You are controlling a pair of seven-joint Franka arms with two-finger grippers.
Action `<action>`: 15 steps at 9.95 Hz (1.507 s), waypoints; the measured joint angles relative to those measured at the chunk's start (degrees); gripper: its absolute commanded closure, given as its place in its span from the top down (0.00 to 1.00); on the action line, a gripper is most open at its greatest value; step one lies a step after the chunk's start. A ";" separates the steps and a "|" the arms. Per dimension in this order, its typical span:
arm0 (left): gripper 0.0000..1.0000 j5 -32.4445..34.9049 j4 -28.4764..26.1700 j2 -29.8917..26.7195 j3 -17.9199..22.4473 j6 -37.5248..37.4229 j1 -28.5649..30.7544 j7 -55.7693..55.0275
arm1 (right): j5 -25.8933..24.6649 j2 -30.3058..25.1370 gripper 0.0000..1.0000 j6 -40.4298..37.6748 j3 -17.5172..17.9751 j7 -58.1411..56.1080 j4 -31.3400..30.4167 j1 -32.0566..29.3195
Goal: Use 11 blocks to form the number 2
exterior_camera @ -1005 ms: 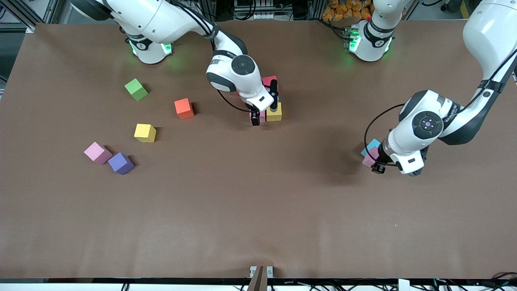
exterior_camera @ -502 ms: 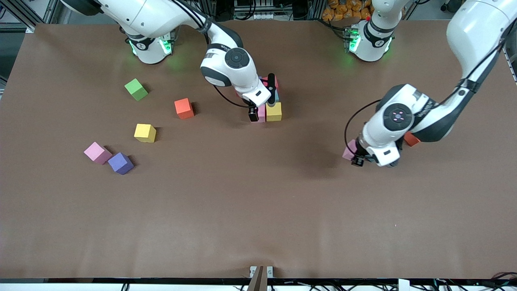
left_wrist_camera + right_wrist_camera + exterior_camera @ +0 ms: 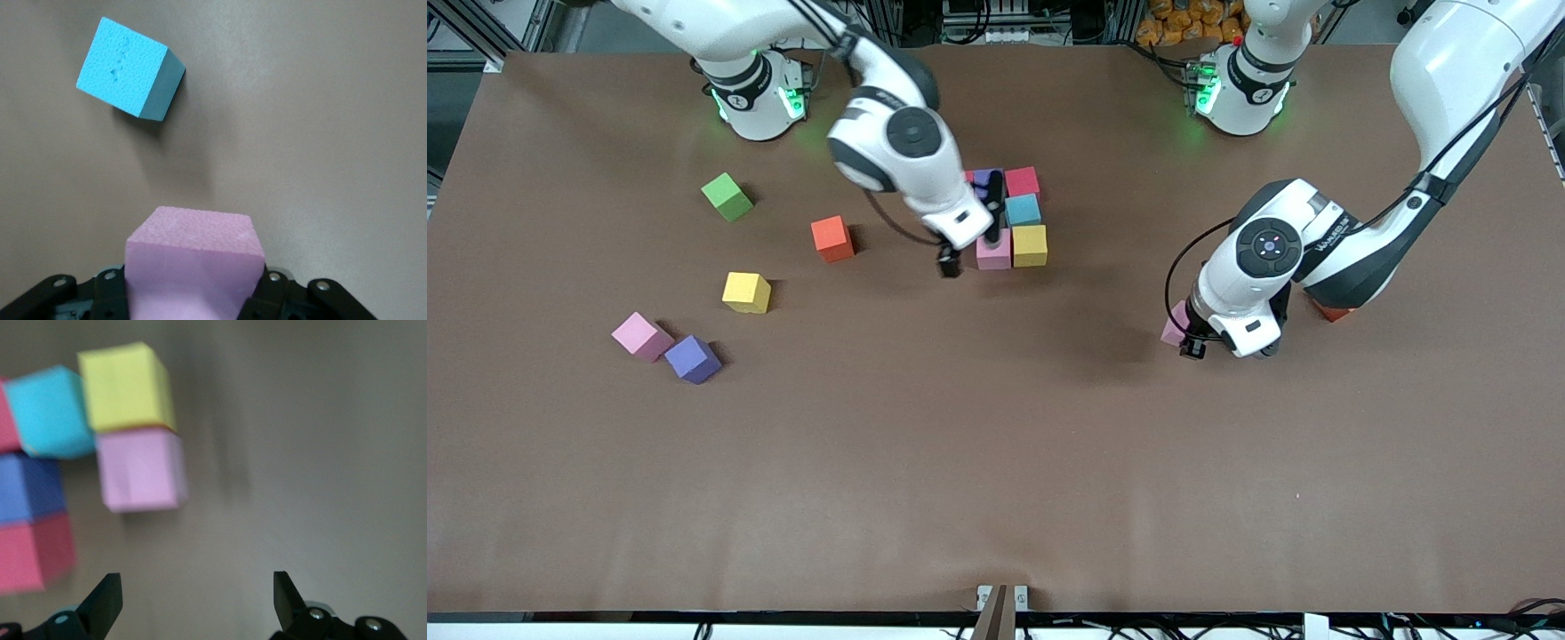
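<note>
A cluster of blocks lies mid-table: purple (image 3: 985, 182), red (image 3: 1022, 181), light blue (image 3: 1023, 211), pink (image 3: 993, 252) and yellow (image 3: 1029, 245). The right wrist view shows them too, with another red block (image 3: 33, 553) beside the purple one (image 3: 30, 487). My right gripper (image 3: 969, 247) is open and empty, over the table just beside the cluster's pink block (image 3: 140, 470). My left gripper (image 3: 1187, 338) is shut on a pink block (image 3: 192, 267), held above the table toward the left arm's end. A light blue block (image 3: 130, 67) lies on the table below it.
Loose blocks lie toward the right arm's end: orange (image 3: 831, 237), yellow (image 3: 746, 292), pink (image 3: 641, 336), purple (image 3: 692, 358) and a green cube (image 3: 727, 196). A red-orange block (image 3: 1329, 311) peeks out from under the left arm.
My right gripper has drawn away from the cluster toward the right arm's end, leaving the pink block beside the yellow one. My left gripper has carried its pink block toward the table's middle.
</note>
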 measured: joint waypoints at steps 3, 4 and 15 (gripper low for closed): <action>0.00 -2.00 0.40 0.08 -0.04 0.03 -3.91 -5.87 | 0.56 -4.82 1.00 -3.80 -1.25 -13.66 -0.30 -10.35; 0.00 -2.84 0.94 0.09 0.03 0.03 -6.69 -9.04 | 0.63 -5.53 1.00 -3.99 -2.50 -18.60 -0.46 -13.10; 0.00 -22.62 20.41 2.54 30.38 0.12 -59.77 -34.94 | 1.15 -5.94 1.00 0.53 -5.50 -35.68 -2.16 -40.26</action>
